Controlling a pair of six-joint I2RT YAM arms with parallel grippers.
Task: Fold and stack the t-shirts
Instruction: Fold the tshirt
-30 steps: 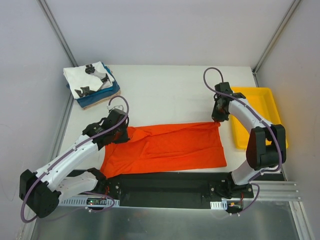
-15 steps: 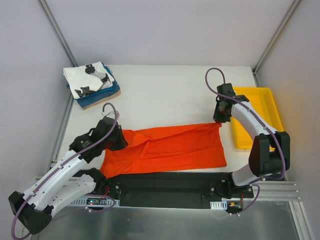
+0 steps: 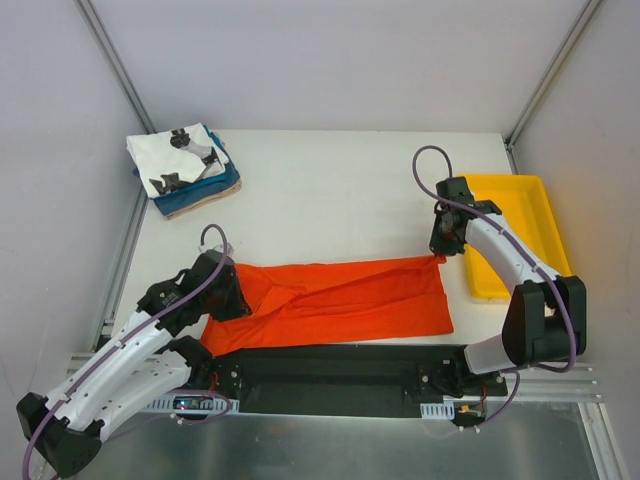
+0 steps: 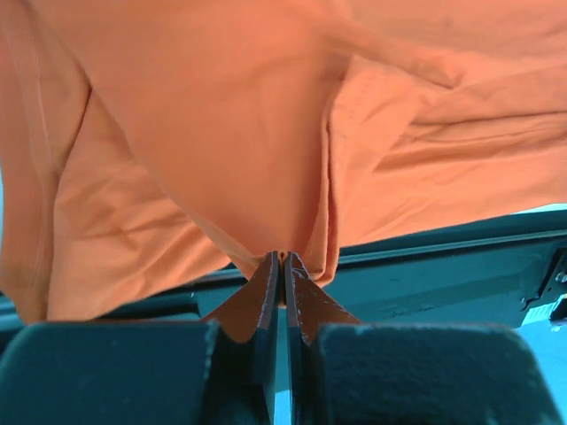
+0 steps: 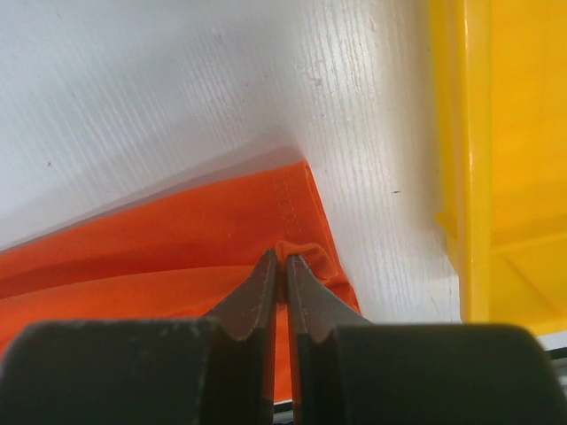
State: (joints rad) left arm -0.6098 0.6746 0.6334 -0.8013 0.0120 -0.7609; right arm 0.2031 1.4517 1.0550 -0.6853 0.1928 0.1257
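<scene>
The orange-red t-shirt point(image 3: 345, 300) lies stretched across the near part of the table, folded lengthwise. My left gripper point(image 3: 222, 292) is shut on its left end; in the left wrist view the cloth point(image 4: 221, 133) hangs from the closed fingertips point(image 4: 283, 258). My right gripper point(image 3: 441, 247) is shut on the shirt's far right corner, pinching a fold of the hem point(image 5: 306, 252) at the fingertips point(image 5: 283, 257). A stack with the white tee with black prints point(image 3: 180, 160) on top of the blue tee point(image 3: 210, 190) and the tan tee sits at the far left corner.
A shallow yellow tray point(image 3: 515, 235) lies at the table's right edge, close beside my right gripper; it also shows in the right wrist view point(image 5: 514, 133). The black arm base rail point(image 3: 340, 372) runs along the near edge.
My left gripper has pulled the shirt's left end toward the near edge. My right gripper has moved a little nearer with its corner. The shirt is now narrower.
</scene>
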